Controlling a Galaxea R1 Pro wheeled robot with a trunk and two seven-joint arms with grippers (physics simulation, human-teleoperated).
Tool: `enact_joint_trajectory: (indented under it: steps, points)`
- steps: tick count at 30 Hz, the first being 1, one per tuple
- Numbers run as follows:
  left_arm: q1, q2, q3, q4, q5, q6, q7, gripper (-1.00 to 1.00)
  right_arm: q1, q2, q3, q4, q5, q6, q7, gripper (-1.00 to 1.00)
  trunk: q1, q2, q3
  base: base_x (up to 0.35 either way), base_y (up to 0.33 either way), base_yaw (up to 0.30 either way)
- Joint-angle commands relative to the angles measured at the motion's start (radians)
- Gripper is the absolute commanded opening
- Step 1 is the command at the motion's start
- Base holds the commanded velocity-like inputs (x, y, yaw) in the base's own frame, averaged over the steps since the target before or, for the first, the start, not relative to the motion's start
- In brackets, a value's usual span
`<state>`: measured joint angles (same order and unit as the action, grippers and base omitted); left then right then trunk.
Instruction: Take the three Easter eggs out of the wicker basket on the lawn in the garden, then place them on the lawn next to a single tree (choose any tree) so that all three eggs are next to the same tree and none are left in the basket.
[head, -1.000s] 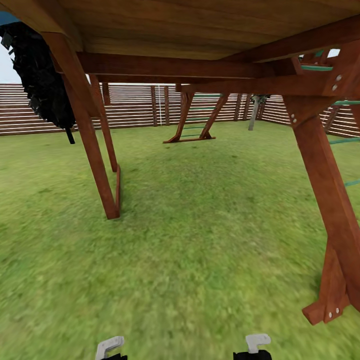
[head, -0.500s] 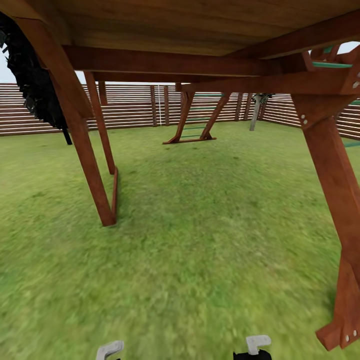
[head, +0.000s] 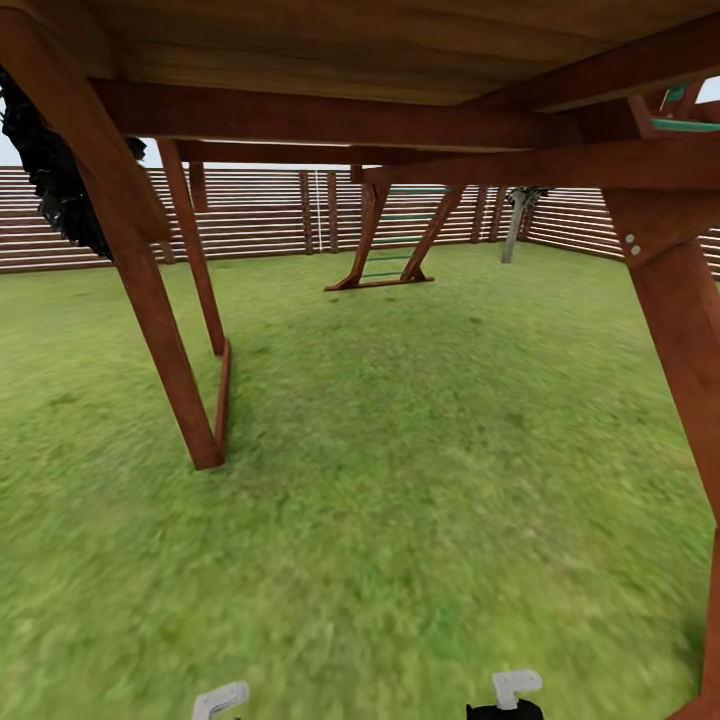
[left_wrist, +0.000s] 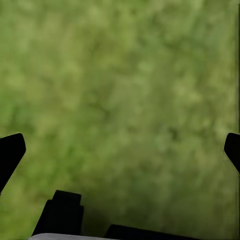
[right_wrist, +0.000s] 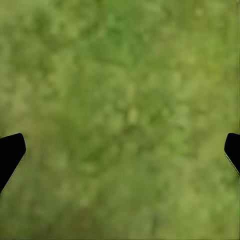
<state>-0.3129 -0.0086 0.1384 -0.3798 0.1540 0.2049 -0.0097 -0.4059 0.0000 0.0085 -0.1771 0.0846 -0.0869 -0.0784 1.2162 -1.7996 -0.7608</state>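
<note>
A: Item, surroundings?
B: The lawn (head: 420, 480) is lying under the red-brown playset (head: 150, 300); the slat fence (head: 260, 215) is enclosing the garden. A pale-trunked tree (head: 513, 235) is standing far off by the fence.

A: Item, left hand (left_wrist: 120, 150)?
B: Fingers are standing wide apart over grass, gripping nothing.

A: Right hand (right_wrist: 120, 150)?
B: Likewise spread wide, carrying nothing. No container is showing.

Red-brown playset (head: 150, 300) overhead (slatted fence (head: 260, 215) beyond)
</note>
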Motion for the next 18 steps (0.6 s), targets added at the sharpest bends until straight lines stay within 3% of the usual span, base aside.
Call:
enact_joint_trajectory:
  steps: [1, 14, 18]
  points:
    - [0.000, -0.001, 0.004, -0.002, 0.009, 0.007, -0.001, 1.00, -0.001, 0.000, 0.001, 0.001, 0.009, -0.002, -0.004, 1.00, 0.000, 0.000, -0.001, 0.316, 0.000, 0.000]
    - [0.000, 0.001, 0.006, -0.002, 0.009, 0.007, -0.001, 1.00, -0.001, -0.002, -0.001, 0.001, 0.006, -0.002, -0.004, 1.00, 0.000, 0.000, -0.001, 0.316, 0.000, 0.001]
    - [0.000, 0.001, 0.006, -0.002, 0.009, 0.007, -0.001, 1.00, -0.001, -0.002, -0.001, 0.002, 0.006, -0.002, -0.004, 1.00, 0.000, 0.000, -0.001, 0.316, 0.000, 0.141]
